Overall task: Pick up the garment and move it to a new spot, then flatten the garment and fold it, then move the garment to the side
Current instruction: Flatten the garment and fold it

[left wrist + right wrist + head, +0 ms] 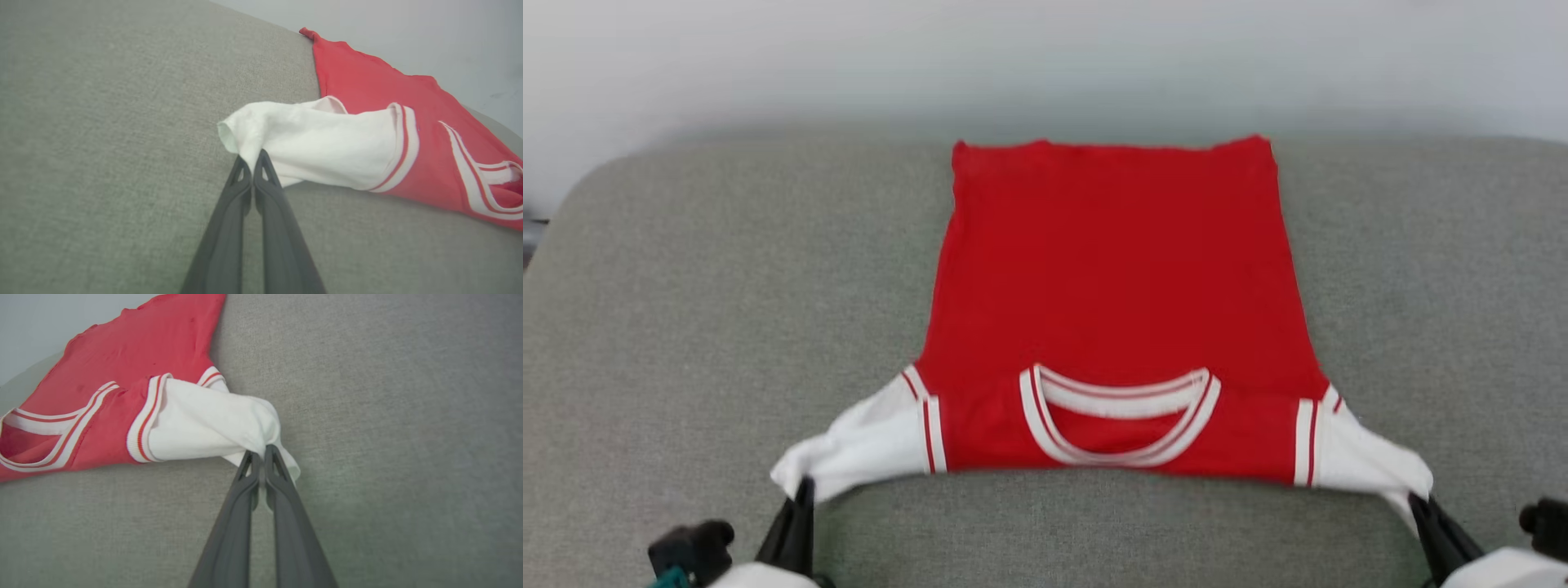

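Look at the head view first. It shows you the whole garment [1119,269] lying on the grey cushion [686,327], plain red side up. The collar [1119,412] is at the near edge, and the red body runs away from the collar toward the pale wall [1045,57].

Start left of the collar. Your left gripper [805,490] sits at the tip of the white left sleeve [866,445]. From the head view you cannot tell how tight the fingers are. The left wrist view shows you that up close. There the left gripper [252,157] has its two dark fingers [229,228] pressed together, with the end of the left sleeve [318,143] pinched between the tips. The sleeve end is bunched up and sits a little above the cushion, with a shadow under it. The red part of the garment [367,81] lies behind it.

Now go right of the collar. The white right sleeve [1364,457] is pulled out away from the collar, and your right gripper [1417,502] is at its tip. The right wrist view gives you the close look here. The right gripper [261,451] is also squeezed together, with the end of the right sleeve [204,420] caught between the tips. A small flap of white cloth hangs just past the fingers. The red garment [143,347] lies beyond that sleeve.

Both sleeves stretch out from the collar, one to each side.
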You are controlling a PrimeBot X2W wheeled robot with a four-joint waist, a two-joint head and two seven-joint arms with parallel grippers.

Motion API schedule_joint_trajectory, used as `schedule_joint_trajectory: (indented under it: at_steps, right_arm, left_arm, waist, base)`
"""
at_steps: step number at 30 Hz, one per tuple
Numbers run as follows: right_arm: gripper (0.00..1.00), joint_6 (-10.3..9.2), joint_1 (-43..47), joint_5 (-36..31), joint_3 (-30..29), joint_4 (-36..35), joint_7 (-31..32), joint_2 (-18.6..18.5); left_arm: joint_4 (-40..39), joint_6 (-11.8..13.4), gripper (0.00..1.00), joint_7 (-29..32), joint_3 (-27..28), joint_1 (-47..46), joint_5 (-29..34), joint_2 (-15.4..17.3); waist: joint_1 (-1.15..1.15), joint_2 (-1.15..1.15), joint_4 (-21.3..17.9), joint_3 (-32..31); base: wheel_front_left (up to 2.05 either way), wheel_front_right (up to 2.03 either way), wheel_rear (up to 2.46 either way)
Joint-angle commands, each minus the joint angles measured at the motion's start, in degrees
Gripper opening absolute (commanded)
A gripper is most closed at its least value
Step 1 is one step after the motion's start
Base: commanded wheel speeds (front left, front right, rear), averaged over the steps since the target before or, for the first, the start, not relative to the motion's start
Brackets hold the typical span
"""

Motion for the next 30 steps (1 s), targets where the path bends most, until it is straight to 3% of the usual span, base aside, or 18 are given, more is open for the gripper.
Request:
schedule_joint_trajectory:
  at_steps: [1,11,12,15,20,21,25,30]
  right_arm:
    - [0.0,-0.08,2.86,-0.26,-1.0,-1.69,1.32,0.85]
    - [0.0,-0.08,13.64,-2.52,-2.57,-7.49,7.38,2.23]
    - [0.08,-0.08,13.75,-2.32,-2.65,-7.55,7.75,2.37]
    - [1.0,-0.07,12.14,-1.72,-1.61,-7.82,7.92,2.35]
    - [1.0,-0.06,5.24,-2.24,-1.58,-7.32,5.84,0.09]
    - [1.0,-0.05,-1.31,-2.78,-2.13,-5.11,4.47,-1.63]
    - [1.0,-0.04,-11.69,-2.7,-2.5,0.35,4.11,-3.82]
    - [1.0,-0.05,-25.69,-2.24,-2.0,10.54,8.56,-7.14]
  left_arm:
    - [-0.41,0.51,0.0,0.4,-0.09,2.3,-0.14,-0.14]
    - [-3.97,2.9,0.0,0.63,-0.35,12.09,-0.77,-0.71]
    - [-4.49,2.84,0.0,0.75,-0.73,12.47,-0.34,-0.59]
    - [-5.97,2.6,0.0,0.67,-1.75,11.99,0.55,-0.46]
    - [-7.97,2.31,0.0,0.19,-2.26,10.69,1.49,-0.65]
    - [-9.03,1.81,0.0,0.01,-2.88,9.17,2.33,-0.49]
    - [-10.53,1.31,0.0,-0.3,-3.71,6.01,4.57,-0.16]
    - [-13.11,0.6,0.0,-0.54,-4.81,1.82,6.75,-1.16]
  waist:
    - [0.02,0.0,0.12,-2.42]
    - [0.02,0.0,-0.29,-6.25]
    - [0.02,0.0,-0.27,-6.36]
    - [0.02,0.0,-0.06,-6.45]
    - [0.02,0.0,0.04,-5.68]
    - [0.02,0.0,0.86,-3.96]
    - [0.02,0.0,3.0,-0.15]
    - [0.02,0.0,6.66,4.64]
  base:
    - [0.0,0.0,0.0]
    - [0.0,0.0,0.0]
    - [0.0,0.0,0.0]
    - [0.0,0.0,0.0]
    - [0.0,0.0,0.0]
    - [0.0,0.0,0.0]
    - [0.0,0.0,0.0]
    - [0.0,0.0,0.0]
